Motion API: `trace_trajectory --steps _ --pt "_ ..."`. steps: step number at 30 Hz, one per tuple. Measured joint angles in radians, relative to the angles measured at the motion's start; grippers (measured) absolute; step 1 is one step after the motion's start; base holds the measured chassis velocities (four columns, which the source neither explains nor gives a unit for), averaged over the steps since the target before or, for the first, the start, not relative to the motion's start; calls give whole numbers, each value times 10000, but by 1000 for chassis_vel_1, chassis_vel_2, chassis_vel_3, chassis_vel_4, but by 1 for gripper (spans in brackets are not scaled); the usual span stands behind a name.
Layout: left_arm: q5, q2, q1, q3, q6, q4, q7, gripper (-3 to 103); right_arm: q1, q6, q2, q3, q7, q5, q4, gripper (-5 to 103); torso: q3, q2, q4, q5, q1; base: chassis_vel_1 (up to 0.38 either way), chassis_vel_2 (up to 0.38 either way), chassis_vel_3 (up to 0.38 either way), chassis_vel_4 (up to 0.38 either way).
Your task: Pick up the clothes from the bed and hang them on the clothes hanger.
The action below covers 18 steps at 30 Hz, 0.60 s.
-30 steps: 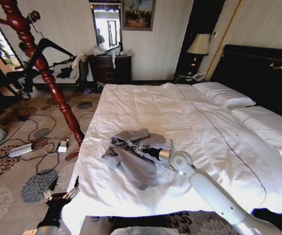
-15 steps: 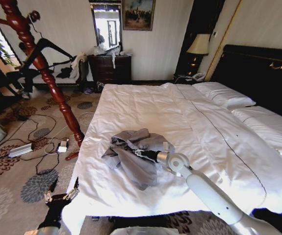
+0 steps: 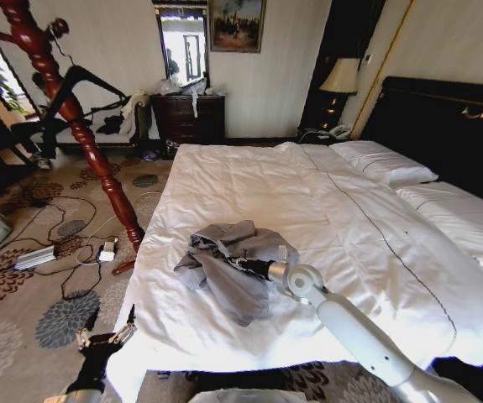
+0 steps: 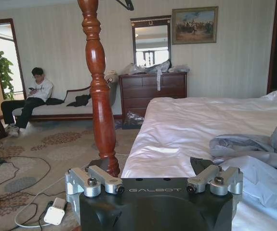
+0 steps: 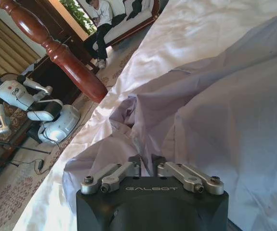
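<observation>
- Patterned carpet (image 3: pixel 23 311) covers the floor to the left of the large wide bed (image 3: pixel 350 218), which is spread with a smooth white duvet and backed on the right by a tall black headboard with gold trim (image 3: pixel 451 117).
- The thin pale grey-lavender jacket (image 3: pixel 228 264) is seen lying crumpled on the near left part of the duvet, close to the bed's near edge.
- The right gripper (image 3: pixel 239 264) is reached across the bed from the near right on its white arm and is pressed into the middle of the jacket; in the right wrist view its fingers (image 5: pixel 136 163) are drawn close together with a fold of the grey fabric (image 5: pixel 215 110) pinched between them.
- The left gripper (image 3: pixel 107 334) is held low at the near left corner of the bed, above the carpet, with its fingers spread apart and nothing between them.
- A turned red-brown wooden post (image 3: pixel 73 117) is seen rising on the far left, and the slim black triangular hanger (image 3: pixel 86 84) is hung on it by its thin wire hook, well apart from the jacket.
- A dark wooden dresser (image 3: pixel 189 117) stands against the far wall beneath a mirror.
</observation>
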Motion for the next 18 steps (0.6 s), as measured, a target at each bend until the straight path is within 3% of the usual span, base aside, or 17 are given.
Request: trace_trajectory --steps 3,4,18 --pt "-8 -1 3 -3 -6 0 -3 94 -42 12 -9 4 -2 -10 11 9 0 0 0 0 0 0 0 0 0" --pt "-11 -1 4 -4 -10 0 -5 94 -62 56 -27 22 -12 -3 52 2 0 -1 0 0 0 0 0 0 0" --pt "-3 -30 -36 53 -11 -15 -27 94 -748 263 -352 921 59 187 769 0 0 0 0 0 0 0 0 0 0"
